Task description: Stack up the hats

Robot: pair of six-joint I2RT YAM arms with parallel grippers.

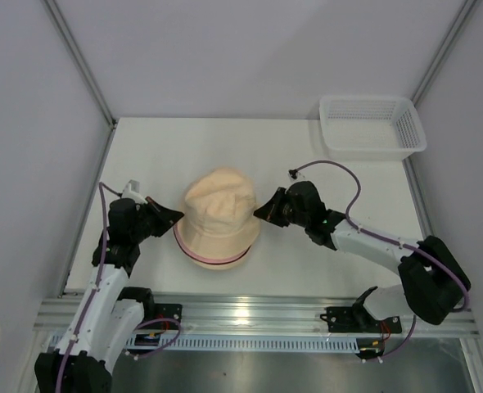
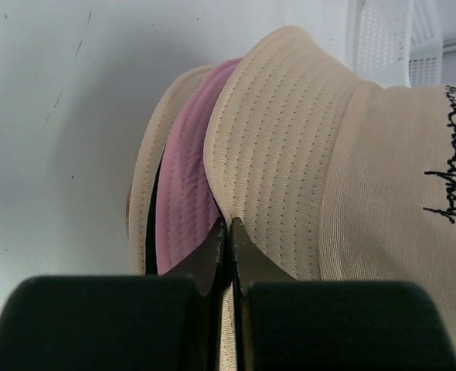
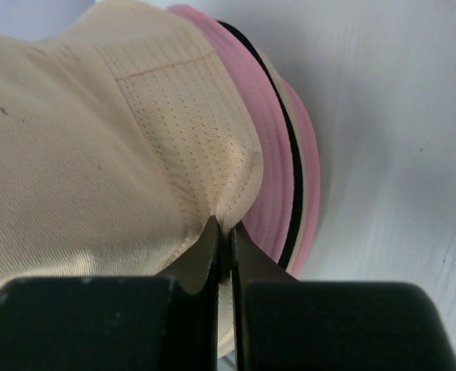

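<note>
Well apart from the white plastic lattice basket [image 1: 372, 127], the evidently soft, light cream-beige fabric bucket hat [image 1: 218, 209] tops a pile of pink and black hats [image 2: 183, 193], its floppy brim, likely the surest hold, pinched either side by the left gripper [image 1: 176, 218] and right gripper [image 1: 259, 214].

Four hats [image 1: 219, 217], one stack: cream, pink, black, peach. One white basket [image 1: 372, 147], well past right gripper [image 1: 259, 213].

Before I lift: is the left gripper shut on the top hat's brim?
Shut on it: the left gripper has its jaws closed, pinching the brim of the cream hat.
</note>
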